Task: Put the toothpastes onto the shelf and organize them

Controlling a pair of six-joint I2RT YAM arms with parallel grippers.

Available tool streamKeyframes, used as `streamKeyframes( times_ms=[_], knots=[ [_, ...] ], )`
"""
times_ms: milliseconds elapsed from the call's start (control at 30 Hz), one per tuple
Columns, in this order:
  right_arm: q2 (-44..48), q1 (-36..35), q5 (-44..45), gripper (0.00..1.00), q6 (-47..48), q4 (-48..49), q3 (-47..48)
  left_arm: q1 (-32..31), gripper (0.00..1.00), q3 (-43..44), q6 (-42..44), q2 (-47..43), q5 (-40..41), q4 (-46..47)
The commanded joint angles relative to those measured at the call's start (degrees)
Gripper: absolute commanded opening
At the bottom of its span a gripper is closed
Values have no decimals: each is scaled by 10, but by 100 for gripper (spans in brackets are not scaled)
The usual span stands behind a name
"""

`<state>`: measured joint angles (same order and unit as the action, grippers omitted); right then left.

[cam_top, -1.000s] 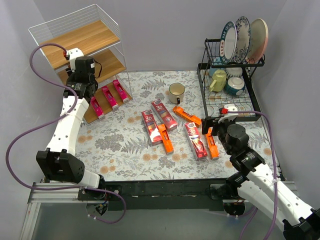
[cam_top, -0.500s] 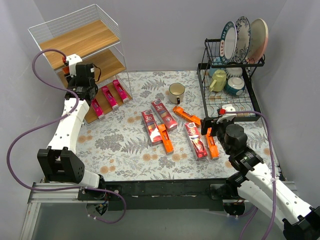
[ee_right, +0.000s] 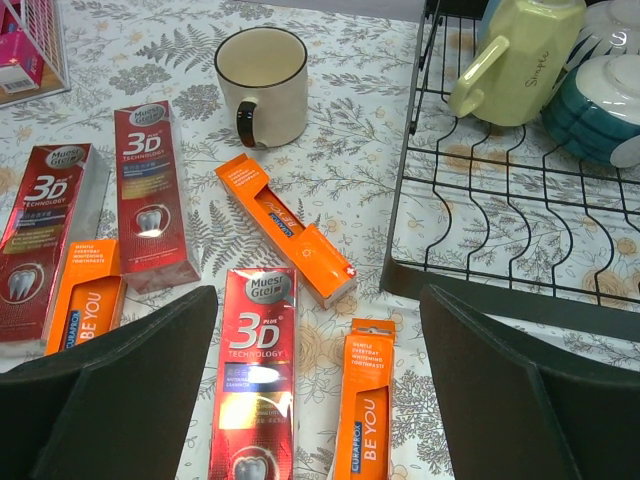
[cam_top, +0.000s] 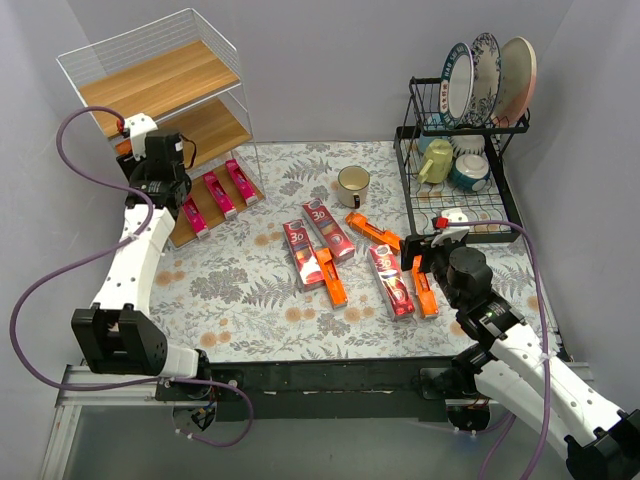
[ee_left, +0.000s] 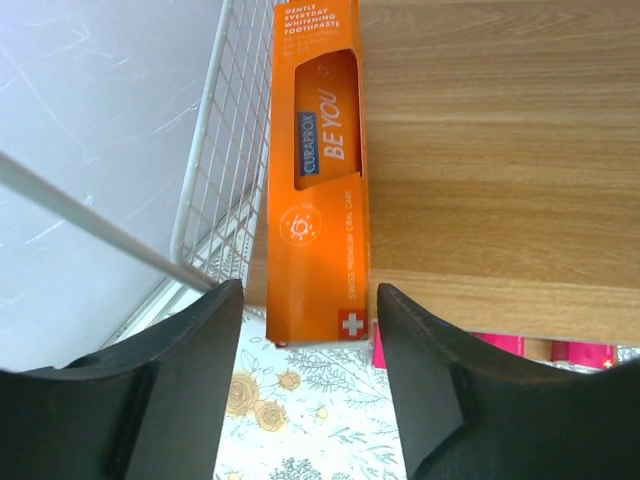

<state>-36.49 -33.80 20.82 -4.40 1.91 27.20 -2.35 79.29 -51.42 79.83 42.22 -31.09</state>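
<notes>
Straddling an orange carton (ee_left: 315, 190) at the left edge of the shelf's (ee_left: 480, 150) middle board, the left gripper (ee_left: 310, 290) stood open. The right gripper (ee_right: 317, 300), likewise open, hung over loose cartons (ee_right: 255, 390). These were probably light, stiff and crushable, and best pinched across the width, mid-length.

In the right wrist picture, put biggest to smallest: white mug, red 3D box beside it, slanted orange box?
1. Red 3D box.
2. White mug and slanted orange box: too alike to rank.
</notes>
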Motion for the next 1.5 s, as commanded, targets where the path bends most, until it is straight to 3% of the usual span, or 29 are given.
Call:
streamKeyframes(
  times_ms=[0, 533, 900, 1100, 1467],
  knots=[
    [3, 0, -4, 90, 4, 32, -3, 4, 59, -9, 1, -35, 12, 8],
    [26, 0, -8, 90, 1, 33, -7, 4, 86, 19, -41, -125, -115, -45],
    [42, 1, -5, 90, -3, 39, -14, 3, 98, -6, -48, -123, -382, 4],
    [46, 1, -4, 90, -1, 45, -18, 3, 98, -8, -44, -84, -370, 60],
    [45, 0, -3, 90, 0, 46, -18, 3, 98, -62, -43, -64, -272, 124]
  ],
)
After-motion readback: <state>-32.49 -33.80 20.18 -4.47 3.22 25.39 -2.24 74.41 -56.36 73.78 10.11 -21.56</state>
